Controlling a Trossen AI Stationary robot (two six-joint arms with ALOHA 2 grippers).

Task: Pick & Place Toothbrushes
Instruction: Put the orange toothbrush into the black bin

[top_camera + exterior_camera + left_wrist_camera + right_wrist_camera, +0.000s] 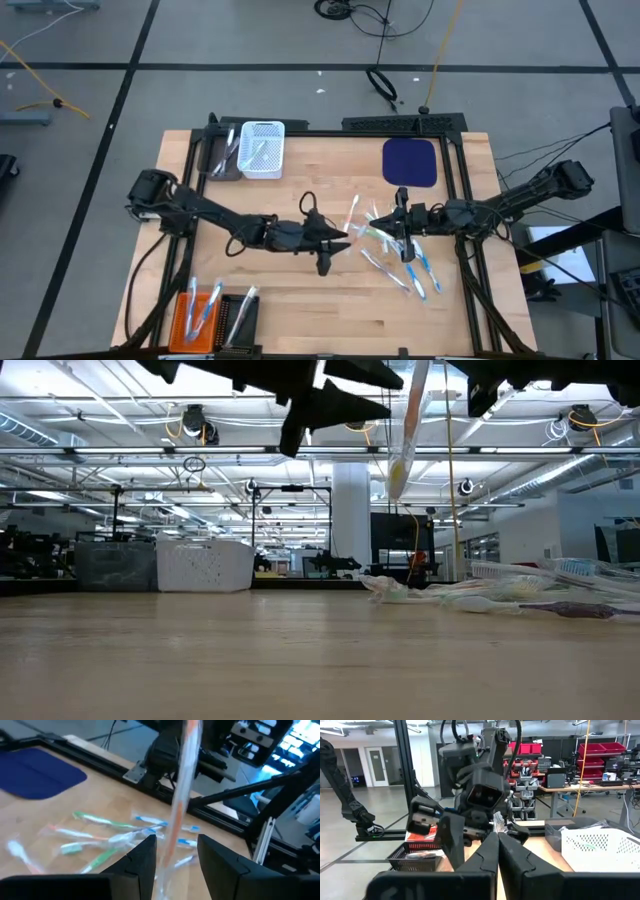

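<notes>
1. Wooden counter (300,290) inside a black frame, with grey floor tiles around it; the low view looks across into a large workshop hall with ceiling lights.
2. Left end effector (338,240) hangs over the counter's middle. Its fingers (142,860) are part open around a wrapped toothbrush (180,800) with an orange-pink handle.
3. That held brush stands clear of the counter in the low view (405,430), hanging down from the right end effector, roughly upright.
4. Right end effector (401,205) sits just past the held brush, facing the left one; its fingers (487,857) are pressed together with the brush between them.
5. Loose toothbrushes (395,255) lie flat on the counter directly under and beside the right end effector, and just ahead of the left one. Blue, green and white handles are visible, several in clear wrappers.
6. From the left wrist view the pile (110,832) lies beyond the fingers, below the held brush.
7. White basket (262,148) stands at the counter's far edge, behind the left end effector, with brushes inside; a grey basket (222,158) is beside it.
8. Blue mat (410,162) lies behind the right end effector.
9. Orange basket (192,318) and a black basket (238,318) sit at the near edge, well apart from both end effectors, each holding brushes.
</notes>
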